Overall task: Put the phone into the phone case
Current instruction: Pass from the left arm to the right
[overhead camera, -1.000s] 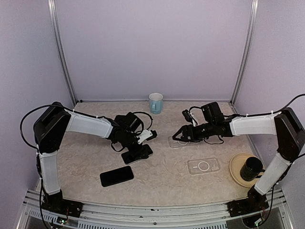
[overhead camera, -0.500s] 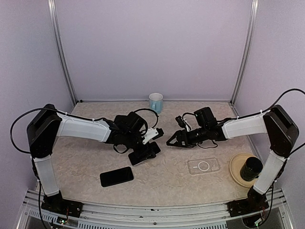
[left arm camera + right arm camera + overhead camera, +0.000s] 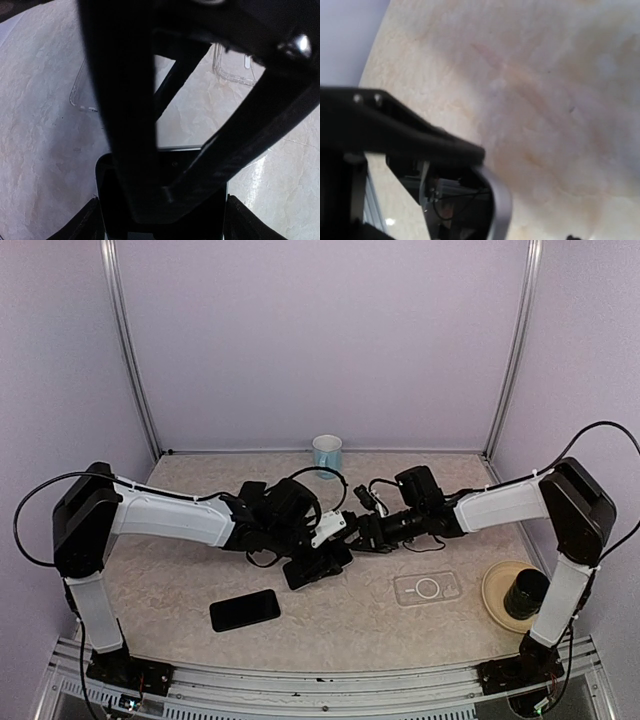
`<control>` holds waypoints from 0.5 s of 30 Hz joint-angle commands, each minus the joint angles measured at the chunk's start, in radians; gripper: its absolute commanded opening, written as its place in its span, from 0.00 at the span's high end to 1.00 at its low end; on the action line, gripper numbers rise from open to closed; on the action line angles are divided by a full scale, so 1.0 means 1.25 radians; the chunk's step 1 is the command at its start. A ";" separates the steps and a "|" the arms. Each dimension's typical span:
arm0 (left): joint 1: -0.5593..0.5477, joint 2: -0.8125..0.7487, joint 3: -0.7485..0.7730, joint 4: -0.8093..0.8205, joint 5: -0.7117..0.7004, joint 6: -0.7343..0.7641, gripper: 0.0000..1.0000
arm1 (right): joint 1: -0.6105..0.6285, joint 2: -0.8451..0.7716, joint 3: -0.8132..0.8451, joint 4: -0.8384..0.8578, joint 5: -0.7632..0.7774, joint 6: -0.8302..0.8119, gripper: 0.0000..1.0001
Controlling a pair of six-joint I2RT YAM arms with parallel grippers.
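Mid-bench, see phone (image 3: 318, 566) clamped in left fingers (image 3: 127, 125), tilted, screen dark. Just right of it, see right fingers (image 3: 358, 534) still open near rim of phone; only a curved edge visible on wrist cam. Not seated in case yet. Can't tell if phone clear of bench (image 3: 170, 580). Further out, see 2nd clear case (image 3: 427, 587) flat toward right, 2nd phone (image 3: 245, 609) front-left, blue cup (image 3: 327, 455) at back, dark cup (image 3: 527, 590) on plate (image 3: 495, 605) far right.
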 commanded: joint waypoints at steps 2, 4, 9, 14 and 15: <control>-0.026 -0.039 0.010 0.042 -0.028 0.015 0.43 | 0.014 0.035 0.024 0.029 -0.034 0.016 0.30; -0.031 -0.045 0.009 0.047 -0.033 0.016 0.43 | 0.016 0.042 0.024 0.030 -0.037 0.016 0.31; -0.040 -0.058 0.009 0.058 -0.038 0.023 0.43 | 0.018 0.052 0.024 0.045 -0.063 0.031 0.37; -0.049 -0.063 0.009 0.064 -0.045 0.032 0.43 | 0.021 0.060 0.025 0.071 -0.105 0.049 0.47; -0.051 -0.064 0.009 0.064 -0.047 0.034 0.43 | 0.020 0.061 0.023 0.076 -0.114 0.053 0.50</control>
